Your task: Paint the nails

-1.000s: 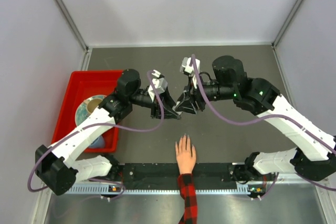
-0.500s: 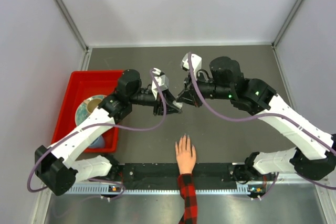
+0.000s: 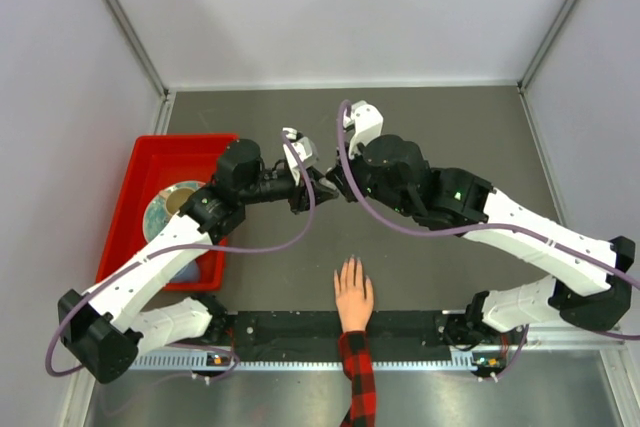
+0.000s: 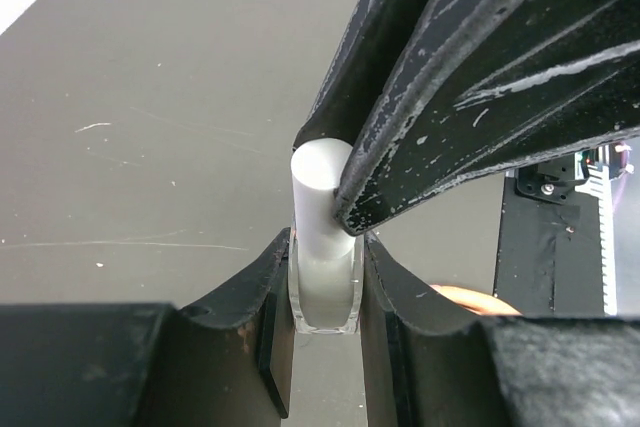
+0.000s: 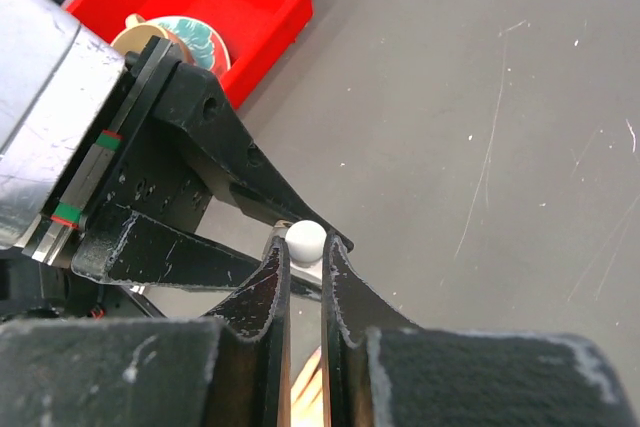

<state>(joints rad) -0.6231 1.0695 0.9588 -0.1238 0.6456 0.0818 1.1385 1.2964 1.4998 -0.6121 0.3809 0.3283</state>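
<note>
Left gripper [image 4: 325, 243] clamps the bottle [image 4: 325, 297]; the right gripper [image 5: 305, 249], apart from it a second ago, has closed in and pinches the white cap [image 4: 320, 182]. The hand [image 3: 353, 294] stays flat on the table [image 3: 450, 127], nails [image 3: 350, 262] toward both grippers.

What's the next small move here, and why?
Probably rotate the right gripper to unscrew the white cap. Its fingers already pinch the cap, the left gripper clamps the clear bottle below, and the cap is not yet off.
</note>
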